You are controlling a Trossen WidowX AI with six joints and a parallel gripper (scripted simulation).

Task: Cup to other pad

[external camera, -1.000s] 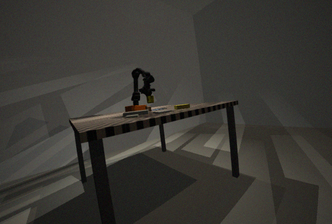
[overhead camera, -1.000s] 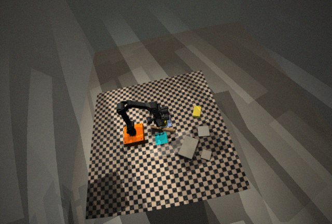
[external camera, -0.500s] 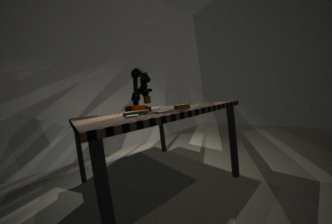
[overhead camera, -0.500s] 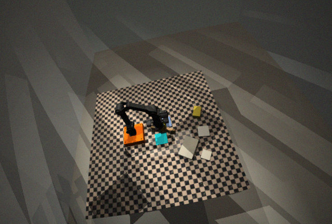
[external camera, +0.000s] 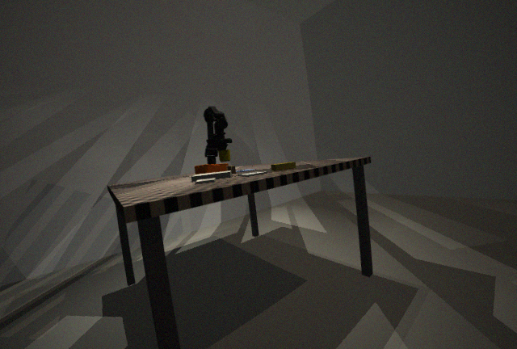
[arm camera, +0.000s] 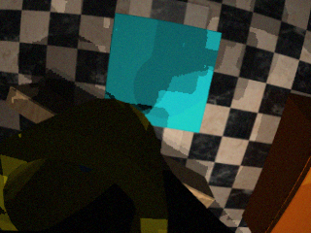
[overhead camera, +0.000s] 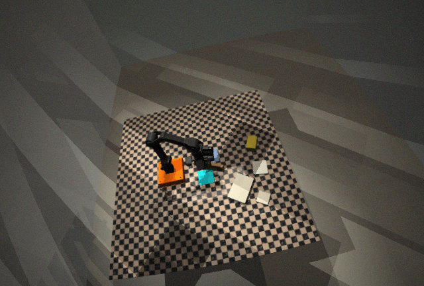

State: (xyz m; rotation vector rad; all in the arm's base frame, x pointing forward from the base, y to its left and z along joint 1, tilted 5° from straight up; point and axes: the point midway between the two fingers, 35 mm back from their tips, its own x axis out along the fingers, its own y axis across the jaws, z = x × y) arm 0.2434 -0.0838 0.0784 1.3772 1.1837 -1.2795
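Black and parallel-jawed, the gripper (overhead camera: 205, 165) (external camera: 220, 149) is clamped on the olive-yellow, round-walled cup (overhead camera: 208, 165) (external camera: 224, 155) (arm camera: 83, 131), its fingers kept apart by it. The cup looks roughly upright, presumably so the marbles stay in; its inside is too dark to confirm them. It hangs above the checkered table (overhead camera: 191, 228) (external camera: 292, 178) (arm camera: 248, 99), probably for clearance over the tan wooden bar (overhead camera: 217, 166) (external camera: 231, 169) (arm camera: 31, 104) lying between the pads. The square cyan pad (overhead camera: 205, 177) (arm camera: 160, 68), likely the goal, lies on the near side of the bar; the pale blue pad (overhead camera: 215, 155) (external camera: 245, 170) is on the far side, likely the start. From the top, the cup sits directly below the gripper, at the fingertips, just beside the cyan pad's far edge. A little more travel toward the near side, then a slow, level descent, seems called for before release.
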